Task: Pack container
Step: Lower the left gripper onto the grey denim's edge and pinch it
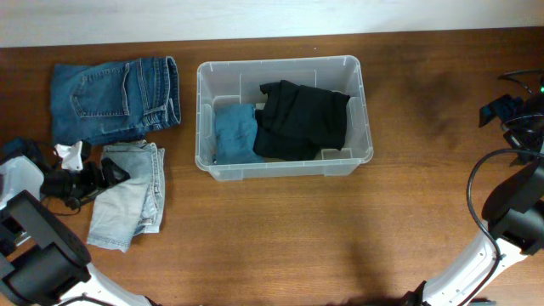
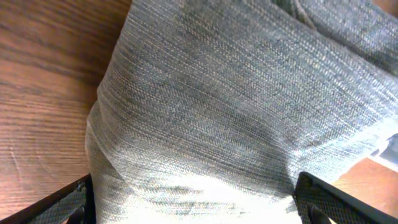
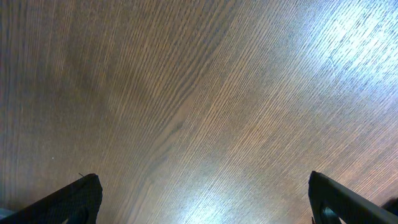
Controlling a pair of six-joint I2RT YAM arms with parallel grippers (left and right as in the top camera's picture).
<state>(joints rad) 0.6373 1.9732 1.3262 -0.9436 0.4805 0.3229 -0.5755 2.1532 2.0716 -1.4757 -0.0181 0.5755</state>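
**Asker:** Where are your fingers right now?

**Me:** My left gripper is spread as wide as it goes and holds nothing. It has one finger to each side of the pale denim jeans and sits close over the cloth. Whether the tips touch it I cannot tell. The jeans lie folded by the left edge of the table. I judge I'm lined up like this so the jaws can close across a thick fold rather than a single layer.

**Asker:** And the other one?

**Me:** My right gripper is spread and empty too, with only bare wood under it near the right edge. It is well apart from everything, I'd guess so the left arm has a free run to the bin.

**Asker:** Where does the load go?

**Me:** Into the container, the clear plastic bin toward the far edge, about midway along. A black garment fills its right part and overlaps a teal garment on the left, so it looks partly packed.

**Asker:** What's left outside?

**Me:** The pale pair under me, and the darker blue jeans folded at the far left corner just beyond them. The pale pair is nearer, so I'd take it first, though soft denim may unfold and drag on the rim
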